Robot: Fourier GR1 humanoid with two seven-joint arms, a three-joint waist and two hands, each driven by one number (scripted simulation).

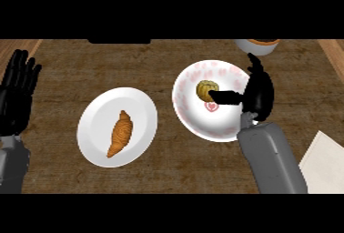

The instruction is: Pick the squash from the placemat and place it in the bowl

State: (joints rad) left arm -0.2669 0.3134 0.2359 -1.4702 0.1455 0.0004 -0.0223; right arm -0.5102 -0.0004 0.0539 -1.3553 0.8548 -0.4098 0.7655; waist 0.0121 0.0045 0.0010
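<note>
squash (205, 89), small, round and yellow-brown, lies inside the bowl (191, 113), a white dish with pink marks round its rim and a pink heart at its centre. we see the squash in the upper middle of the bowl, just above the heart. the right hand (259, 93) reaches over the bowl's right rim from the lower right on its grey forearm; its fingers point up the view, straight and uncurled, while the thumb (225, 96) stretches leftward and its tip touches the squash's right side. we cannot tell whether the thumb presses the squash or merely rests against it, and nothing curls round the squash. the left hand (18, 84) shows at the view's left edge, open, fingers straight and pointing up, resting well apart from everything else. between the two hands we note a white plate (94, 136) carrying a croissant (120, 134), lying just beside the bowl on the brown counter (101, 63). placemat (326, 159), pale and partly cut off, shows at the lower right corner. a cup (259, 45) is partly visible beyond the bowl at the top edge.
</note>
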